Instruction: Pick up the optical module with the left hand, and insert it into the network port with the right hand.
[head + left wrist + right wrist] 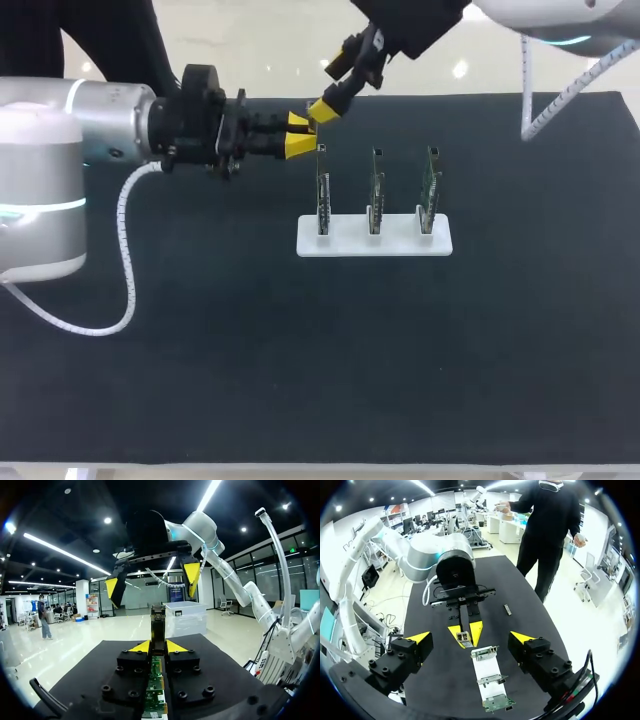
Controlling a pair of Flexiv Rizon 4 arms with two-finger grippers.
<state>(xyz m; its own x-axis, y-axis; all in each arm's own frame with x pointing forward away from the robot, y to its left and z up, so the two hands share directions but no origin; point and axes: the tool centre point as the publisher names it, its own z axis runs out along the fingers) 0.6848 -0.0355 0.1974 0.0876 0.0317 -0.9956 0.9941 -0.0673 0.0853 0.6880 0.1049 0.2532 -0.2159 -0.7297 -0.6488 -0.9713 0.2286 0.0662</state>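
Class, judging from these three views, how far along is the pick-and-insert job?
Done: the left gripper is shut on the optical module, held above the table. In hand: the handover, with the right gripper open and facing the module, not touching it. Left: taking it over and inserting it into a port on one of the circuit boards in the white stand.
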